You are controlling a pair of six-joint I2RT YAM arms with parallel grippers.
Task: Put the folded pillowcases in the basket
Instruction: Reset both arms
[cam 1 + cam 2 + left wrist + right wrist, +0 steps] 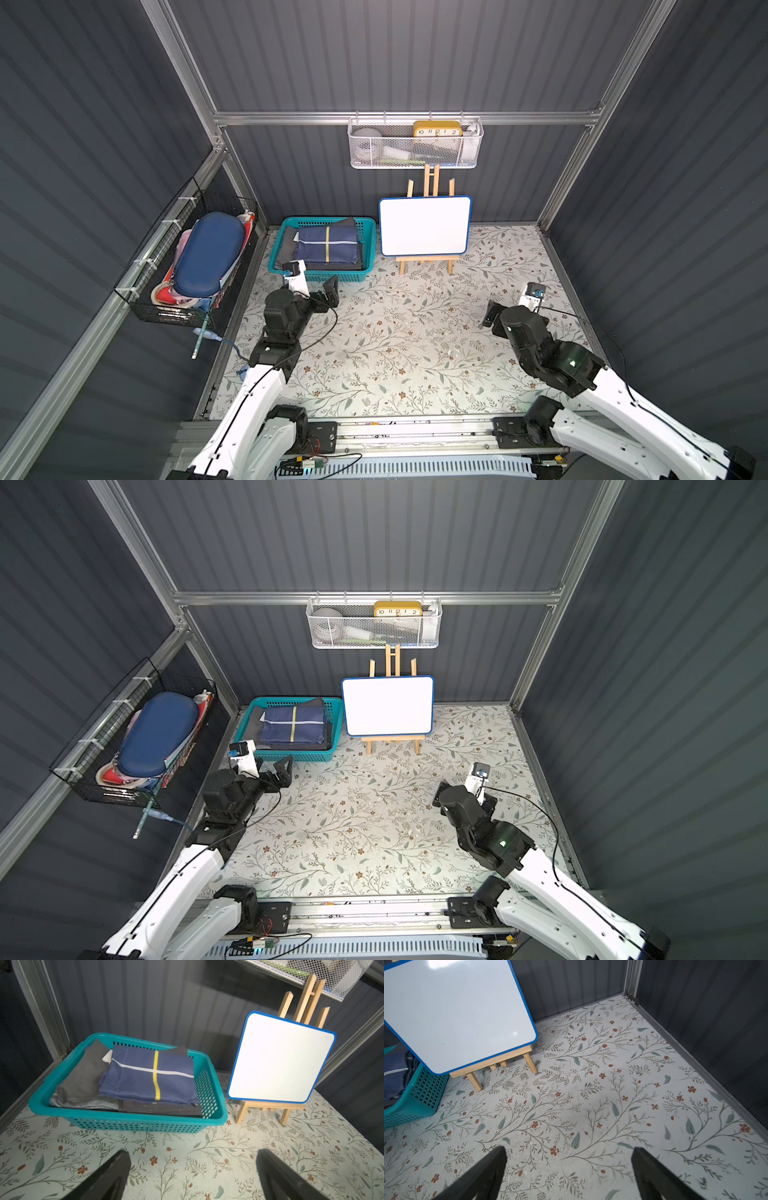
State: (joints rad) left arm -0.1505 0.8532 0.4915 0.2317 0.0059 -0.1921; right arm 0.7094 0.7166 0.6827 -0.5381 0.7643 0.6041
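Observation:
The folded pillowcase (328, 245) (294, 725) (149, 1076) is navy with a yellow stripe crossing a white one. It lies flat inside the teal basket (320, 272) (291, 755) (124, 1116) at the back left of the floral table, on top of dark grey folded cloths. My left gripper (318, 289) (270, 766) (193, 1153) is open and empty, just in front of the basket's near wall. Over bare table at the right, my right gripper (509, 303) (461, 787) (569, 1149) is open and empty. A corner of the basket (423, 1093) shows in the right wrist view.
A blue-framed whiteboard on a wooden easel (424, 226) (278, 1059) (452, 1016) stands right of the basket. A black wire basket (187, 266) with a blue case hangs on the left wall. A white mesh rack (415, 143) hangs on the back wall.

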